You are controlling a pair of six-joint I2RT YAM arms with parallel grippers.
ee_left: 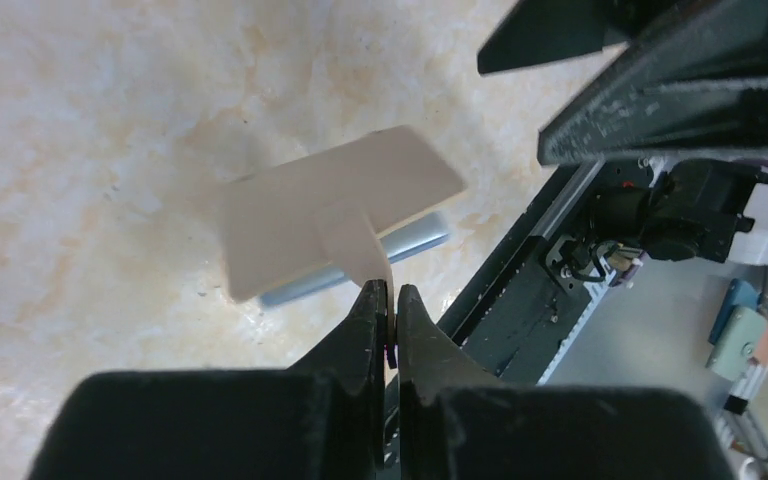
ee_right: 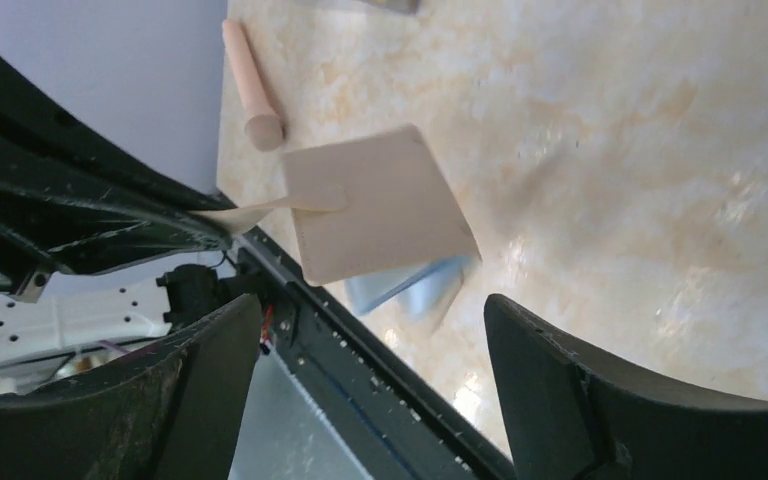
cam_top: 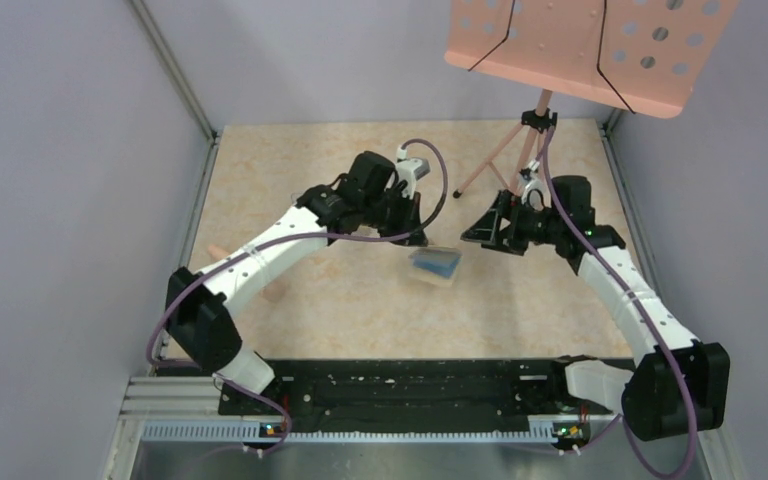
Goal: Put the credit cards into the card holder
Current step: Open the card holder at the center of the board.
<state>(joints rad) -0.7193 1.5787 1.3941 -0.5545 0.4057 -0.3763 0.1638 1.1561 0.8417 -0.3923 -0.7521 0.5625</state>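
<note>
My left pincer is pinched shut on the thin tan tab of the card holder, its tan flap tilted up over the light blue inside; what lies in it I cannot tell. My right pincer gapes wide just beside it over the table, holding nothing.

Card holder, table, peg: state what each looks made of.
Card holder: matte tan skin, light blue lining, thin strap curving softly; probably faux leather, possibly fabric. Table: beige marbled pattern with shiny glare; polished stone or laminate, unclear which. Peg: pale, even, rounded end; likely wood.
</note>
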